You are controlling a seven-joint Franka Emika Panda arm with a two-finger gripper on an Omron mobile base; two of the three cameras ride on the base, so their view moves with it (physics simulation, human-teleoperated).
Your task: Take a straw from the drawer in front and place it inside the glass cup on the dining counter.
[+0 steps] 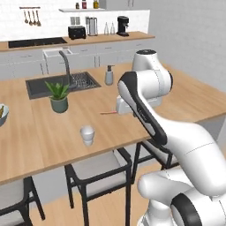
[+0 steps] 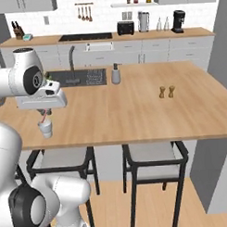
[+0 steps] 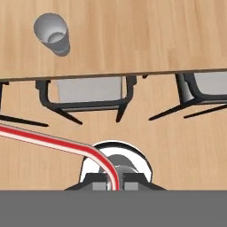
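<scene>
One gripper: gripper seen in hand view, finger tips pinched close together on the straw, which rises straight from between them.
Straw: straw, red w/ a pale stripe; runs up from the tips, bends, then stretches off to the left edge of hand view. In left base view a short red bit pokes out left of the hand, above the counter. In right base view a small red piece shows under the hand, just above the cup.
Glass cup: glass cup stands upright on the dining counter, near its near edge, nothing in it. In hand view the cup is at upper left, well apart from the tips, open mouth facing the camera.
Cup vs hand: left base view puts the cup nearer and left of the hand; right base view puts the cup just below the hand. Straw tip not in the cup as far as can be told.
Counter items: potted plant beside the dark sink w/ curved tap; soap bottle right of the sink; two small shakers far to the right.
Below counter: black-framed stools w/ grey seats, tucked under the near edge.
</scene>
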